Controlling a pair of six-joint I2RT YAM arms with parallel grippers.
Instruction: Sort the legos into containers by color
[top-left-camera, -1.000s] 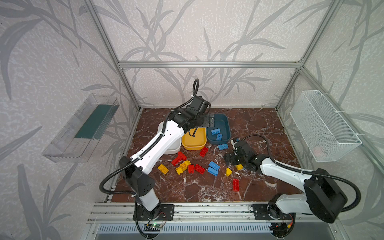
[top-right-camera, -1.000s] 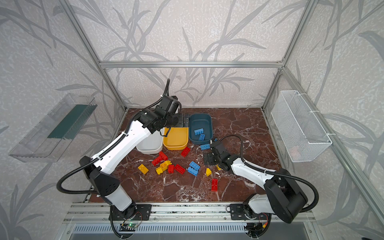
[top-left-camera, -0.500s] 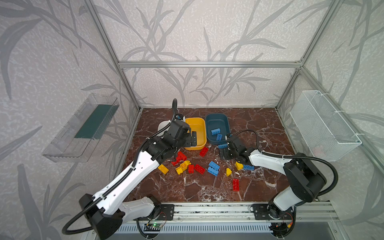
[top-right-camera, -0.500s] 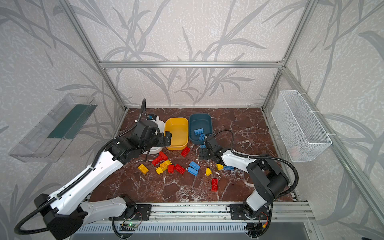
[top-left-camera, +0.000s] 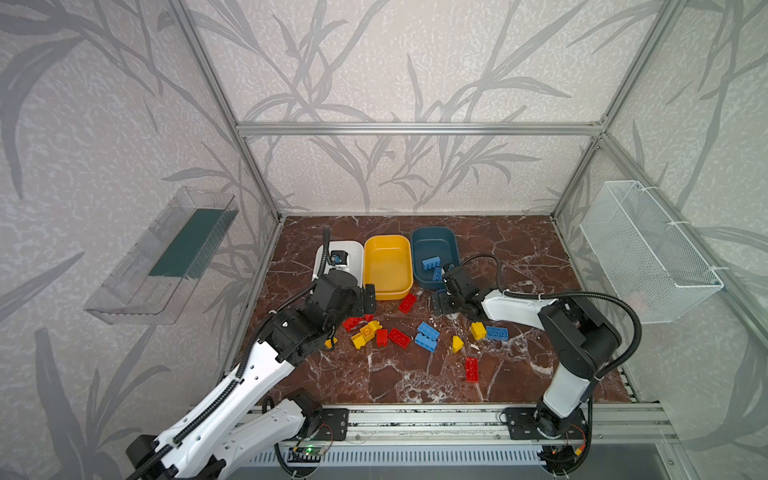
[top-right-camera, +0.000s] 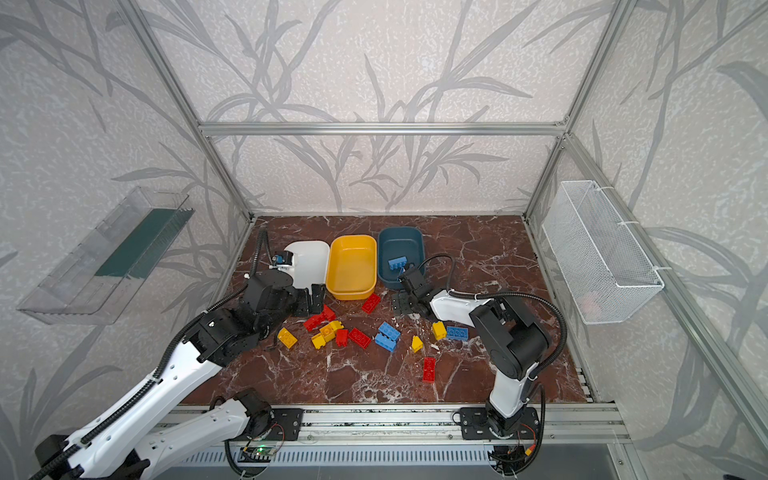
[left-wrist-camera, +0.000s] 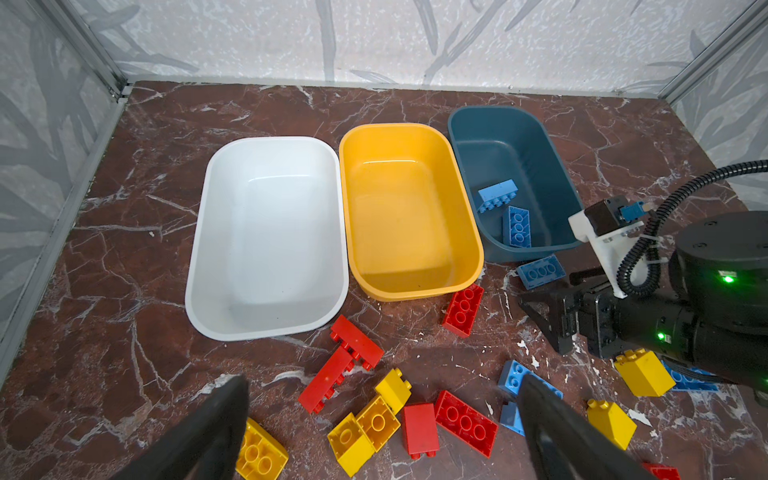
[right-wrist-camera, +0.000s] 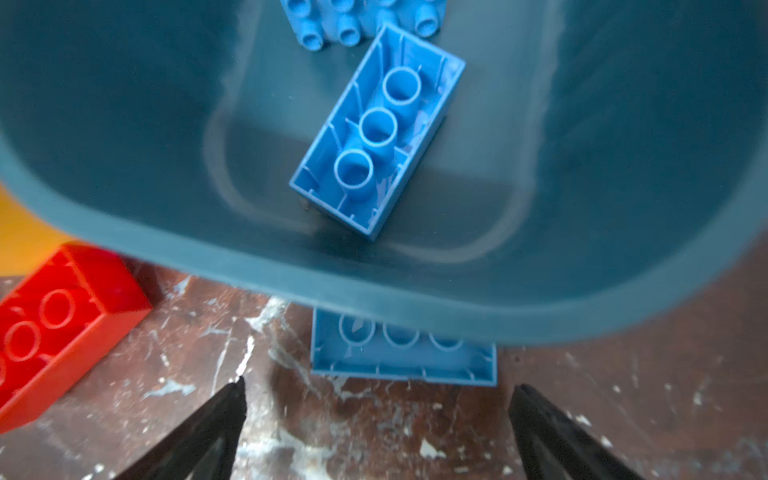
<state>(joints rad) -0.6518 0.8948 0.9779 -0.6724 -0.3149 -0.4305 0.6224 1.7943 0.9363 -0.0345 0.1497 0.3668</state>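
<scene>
Just beyond right tool (right-wrist-camera: 377, 388): blue lego (right-wrist-camera: 403, 362)

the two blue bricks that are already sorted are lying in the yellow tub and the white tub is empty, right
Not quite. The two blue bricks lie in the dark teal tub, not in the yellow tub, which holds nothing. The white tub is empty, as you say. The left wrist view shows all three tubs from above.
</scene>
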